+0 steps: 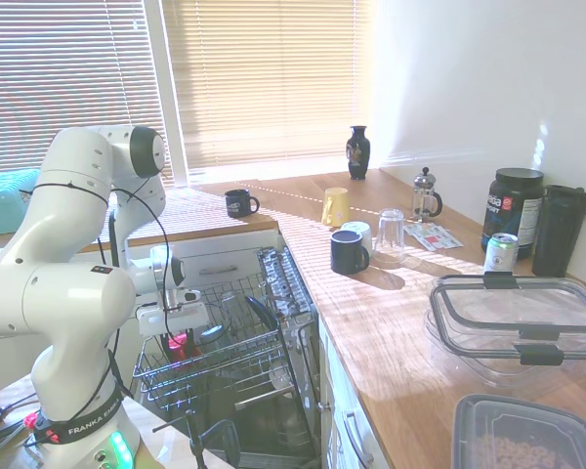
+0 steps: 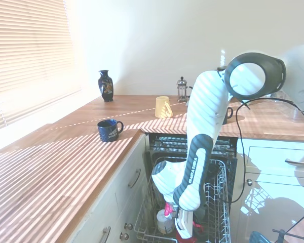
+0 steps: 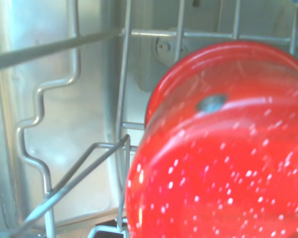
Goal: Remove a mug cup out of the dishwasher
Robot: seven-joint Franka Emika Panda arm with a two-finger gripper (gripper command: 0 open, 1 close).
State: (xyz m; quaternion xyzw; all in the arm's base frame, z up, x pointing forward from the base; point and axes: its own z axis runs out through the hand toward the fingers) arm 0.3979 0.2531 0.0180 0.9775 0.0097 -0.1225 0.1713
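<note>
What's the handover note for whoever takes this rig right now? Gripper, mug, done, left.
Gripper: down in the dishwasher's pulled-out wire rack, right at the red mug cup. Fingers are hidden in both exterior views, so I can't tell whether they have closed on it.
Mug cup: in the rack; it fills most of the wrist view, with rack wires beside it.
Dishwasher: door open, rack pulled out.
Done: arm has reached the mug.
Left: confirm the grasp, lift the mug clear of the wires, bring it out. The worktop alongside has free space, likely a place to set it.
</note>
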